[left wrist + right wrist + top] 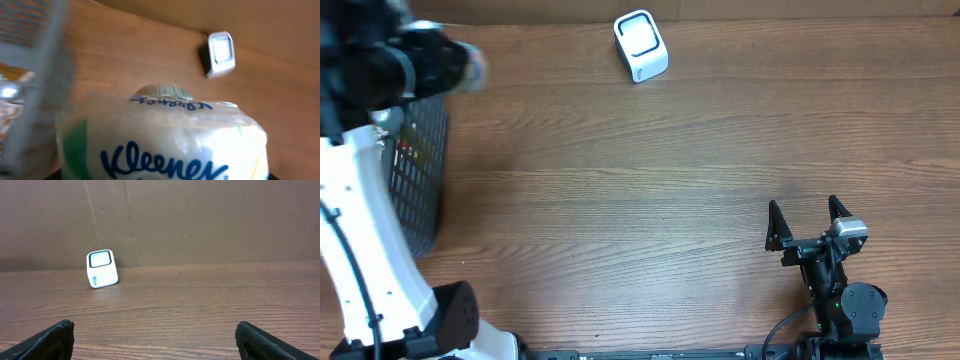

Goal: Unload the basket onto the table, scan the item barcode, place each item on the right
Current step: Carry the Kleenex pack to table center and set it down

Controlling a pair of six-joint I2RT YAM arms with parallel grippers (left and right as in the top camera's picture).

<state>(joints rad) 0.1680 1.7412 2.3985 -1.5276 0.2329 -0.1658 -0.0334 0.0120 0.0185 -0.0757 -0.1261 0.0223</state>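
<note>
a: start at the left. what sits far left of the scanner (641, 46)?

b: a dark mesh basket (420, 170), well to the left of the scanner and nearer the robot's side of the wooden table (620, 200). something shiny lies inside it, too blurred to name.

a: and the left claw (460, 65)?

b: it hangs over the basket's scanner-side rim, left of the scanner and about level with it, blurred from above. its wrist camera is filled by a kleenex pack (165, 140), a soft clear wrap with blue lettering. the pack sits up off the table right where the fingers belong, so the claw is pinching the pack. the fingers themselves are hidden behind it.

a: so where is the pack relative to the scanner?

b: well apart from it, to its left, beside the basket wall (40, 75). in the left wrist view the scanner (220, 53) shows beyond the pack, up and to the right. a round top (162, 91) peeks just behind the pack; i can't tell what it is.

a: the scanner itself?

b: a small white box with a dark-framed window, standing on the table at the far edge, close to the brown back wall.

a: and on the right?

b: the right claw (810, 222) sits right of the scanner and well toward the near edge. it faces the scanner (102, 268), with its black fingers (50, 340) spread wide and only bare table between them.
</note>
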